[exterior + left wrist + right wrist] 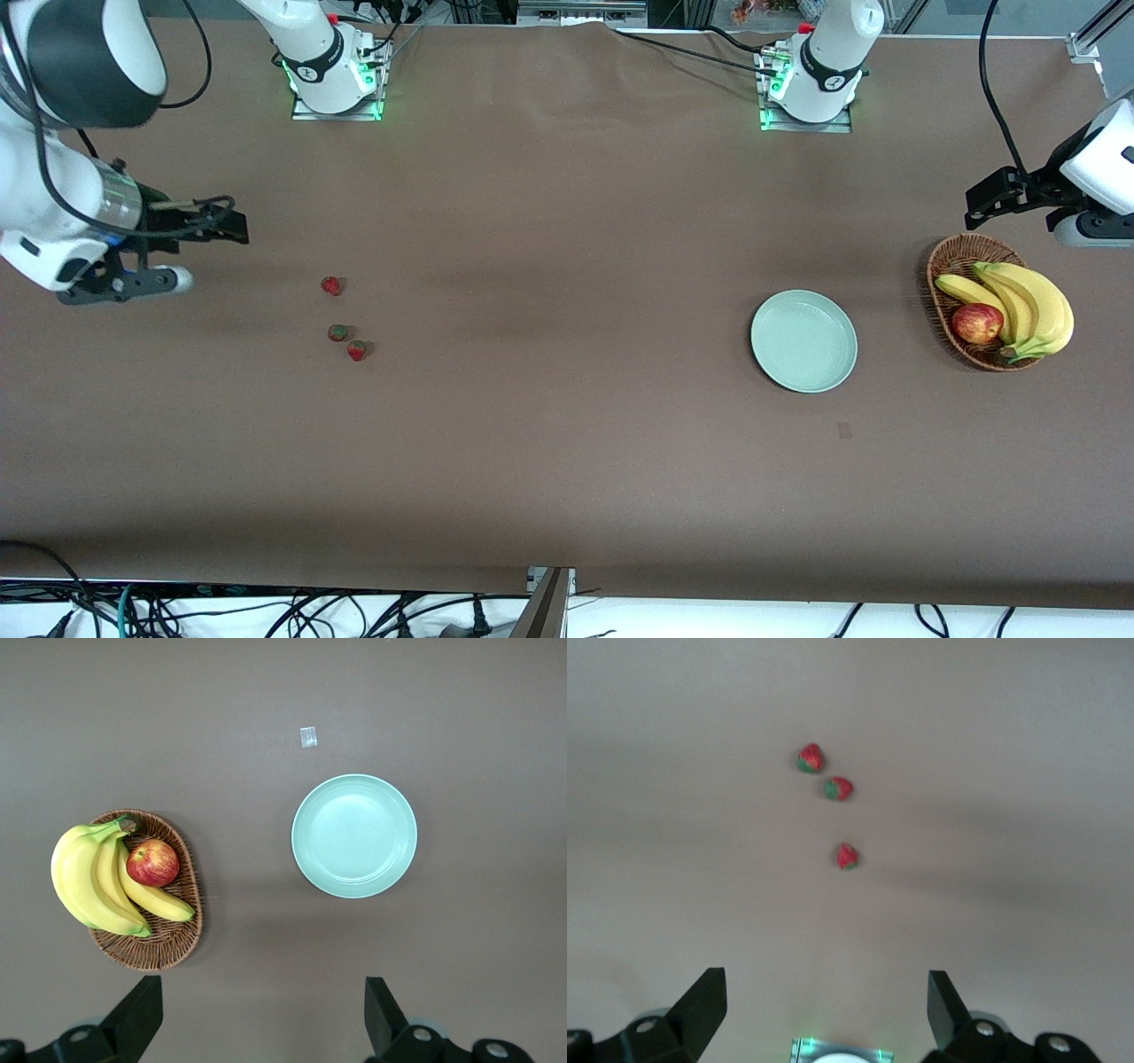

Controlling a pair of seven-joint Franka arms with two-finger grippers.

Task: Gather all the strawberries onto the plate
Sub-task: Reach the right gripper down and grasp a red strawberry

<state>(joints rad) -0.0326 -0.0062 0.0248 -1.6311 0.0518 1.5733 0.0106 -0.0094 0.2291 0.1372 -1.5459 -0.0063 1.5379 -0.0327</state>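
**Mara:** Brown cloth covers the whole table (549, 461), and nothing has been collected yet. All three strawberries sit toward the right arm's end: the first strawberry (331, 285) farthest from the front camera, the second strawberry (337, 332) nearer, and the third strawberry (357, 350) just beside the second. The plate (803, 340) lies well apart from them, toward the left arm's end, with nothing in it

**Jon:** And the grippers?

**Mara:** The right gripper (190, 252) hangs in the air over bare cloth beside the berries, fingers spread wide, holding nothing. The left gripper (1005, 197) waits over the cloth beside the basket (939, 266), fingers equally spread and empty

**Jon:** So the right arm takes the first pick, I'd judge

**Mara:** Yes. I'd start with the lone first strawberry, since it has space around it. Centre the spread fingers on it, come straight down, and close gently; the berries are tiny and could roll or squirt out. For the close pair, approach so a finger doesn't knock the neighbour away

**Jon:** Anything in the way?

**Mara:** The stretch of cloth to the plate looks free. The basket with bananas (1032, 306) and an apple (977, 322) sits beside the plate; the red apple isn't wanted
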